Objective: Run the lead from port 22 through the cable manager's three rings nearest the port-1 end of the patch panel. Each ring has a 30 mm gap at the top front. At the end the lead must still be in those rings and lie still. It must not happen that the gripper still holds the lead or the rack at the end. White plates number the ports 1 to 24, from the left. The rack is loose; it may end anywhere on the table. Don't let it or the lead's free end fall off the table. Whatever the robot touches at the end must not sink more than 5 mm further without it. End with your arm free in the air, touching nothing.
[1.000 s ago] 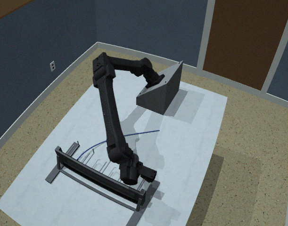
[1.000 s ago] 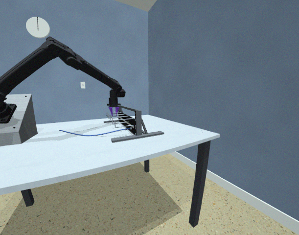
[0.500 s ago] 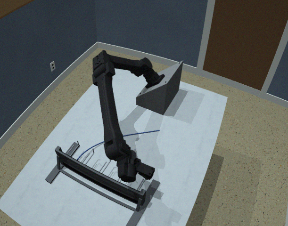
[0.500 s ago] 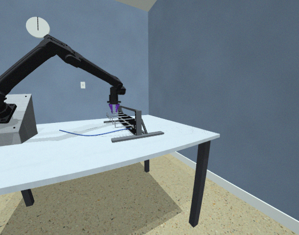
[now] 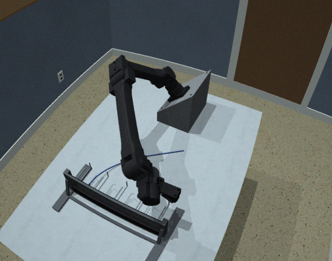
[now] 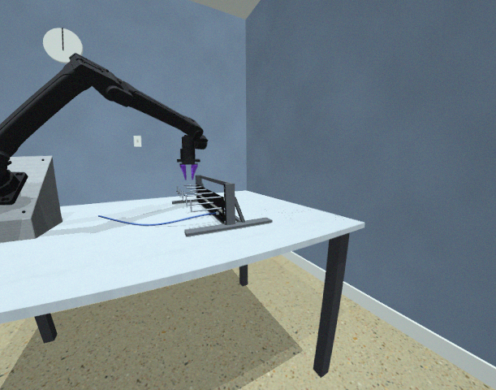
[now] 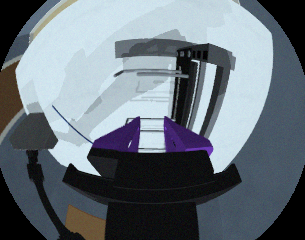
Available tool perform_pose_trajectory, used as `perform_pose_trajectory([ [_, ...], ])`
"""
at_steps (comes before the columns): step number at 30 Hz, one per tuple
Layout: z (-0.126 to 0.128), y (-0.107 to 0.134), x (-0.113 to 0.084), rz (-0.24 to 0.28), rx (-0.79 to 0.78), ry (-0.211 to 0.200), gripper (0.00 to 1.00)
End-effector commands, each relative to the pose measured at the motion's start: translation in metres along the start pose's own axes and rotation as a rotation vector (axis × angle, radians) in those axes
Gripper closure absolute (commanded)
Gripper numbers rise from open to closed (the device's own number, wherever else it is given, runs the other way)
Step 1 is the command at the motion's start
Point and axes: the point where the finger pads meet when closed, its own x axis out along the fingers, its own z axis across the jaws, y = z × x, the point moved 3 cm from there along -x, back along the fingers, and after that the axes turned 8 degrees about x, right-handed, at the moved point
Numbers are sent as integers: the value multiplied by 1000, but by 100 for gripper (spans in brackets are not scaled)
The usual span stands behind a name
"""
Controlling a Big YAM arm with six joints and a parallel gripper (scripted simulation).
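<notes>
Caption: Capture blue flexible lead (image 5: pixel 166 153) (image 6: pixel 147 224) (image 7: pixel 72 126)
Part-open, empty purple-fingered tool (image 6: pixel 188 179) (image 7: pixel 152 120): clear rings, approach toward 7 o'clock (exterior view), pinch squarely.

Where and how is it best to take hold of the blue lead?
I would grip the blue lead a little in from its free end, coming from above, with one finger on each side. It is thin and long, that end reaches well away from the rack, and nothing seems to lie over it there.
</notes>
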Motion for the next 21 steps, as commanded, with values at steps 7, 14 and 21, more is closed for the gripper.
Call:
perform_pose_trajectory([
  [7, -17, -5, -62, -40, 34, 78, 68],
  [14, -18, -5, -64, -40, 33, 78, 100],
  [21, -18, -5, -64, -40, 33, 78, 100],
])
